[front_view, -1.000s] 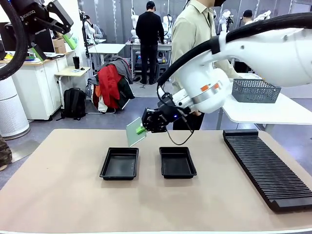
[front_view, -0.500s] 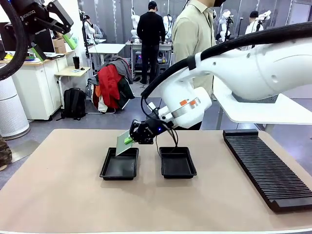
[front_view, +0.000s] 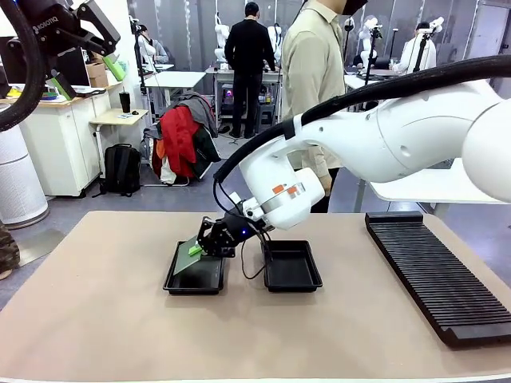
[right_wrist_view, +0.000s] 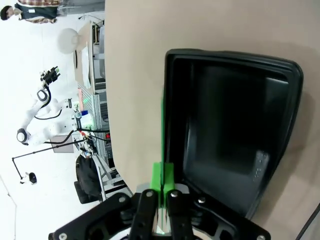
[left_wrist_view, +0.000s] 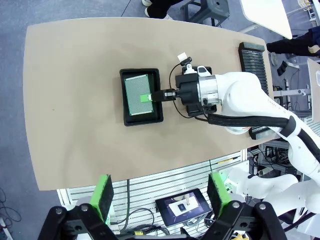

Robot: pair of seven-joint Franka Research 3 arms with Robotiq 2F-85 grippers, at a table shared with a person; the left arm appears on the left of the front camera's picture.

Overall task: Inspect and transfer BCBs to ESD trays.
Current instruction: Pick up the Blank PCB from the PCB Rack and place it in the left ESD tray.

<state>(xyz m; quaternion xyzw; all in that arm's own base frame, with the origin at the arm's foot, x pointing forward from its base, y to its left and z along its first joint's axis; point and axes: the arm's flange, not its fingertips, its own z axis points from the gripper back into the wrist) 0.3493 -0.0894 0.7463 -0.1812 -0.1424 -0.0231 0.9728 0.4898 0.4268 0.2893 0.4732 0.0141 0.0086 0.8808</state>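
Note:
Two black ESD trays lie side by side mid-table: the left tray (front_view: 196, 275) and the right tray (front_view: 291, 266). My right gripper (front_view: 196, 250) is shut on a green BCB (front_view: 187, 257), held tilted low over the left tray. From above, the board (left_wrist_view: 136, 94) covers most of that tray (left_wrist_view: 141, 116), with the right gripper (left_wrist_view: 146, 97) at its edge. In the right wrist view the board (right_wrist_view: 162, 125) shows edge-on beside the tray (right_wrist_view: 235, 135), clamped by the right gripper (right_wrist_view: 162, 184). My left gripper (front_view: 88, 76) (left_wrist_view: 161, 195) hangs high, open and empty.
A long black slotted rack (front_view: 435, 271) lies along the table's right side. A person (front_view: 311, 72) stands at the far edge behind the trays. A white side table (front_view: 435, 187) stands to the back right. Bare brown tabletop (front_view: 104, 311) spreads left and front.
My right arm has swung left and down, carrying the board from above the gap between the trays to low over the left tray. The left arm has stayed still.

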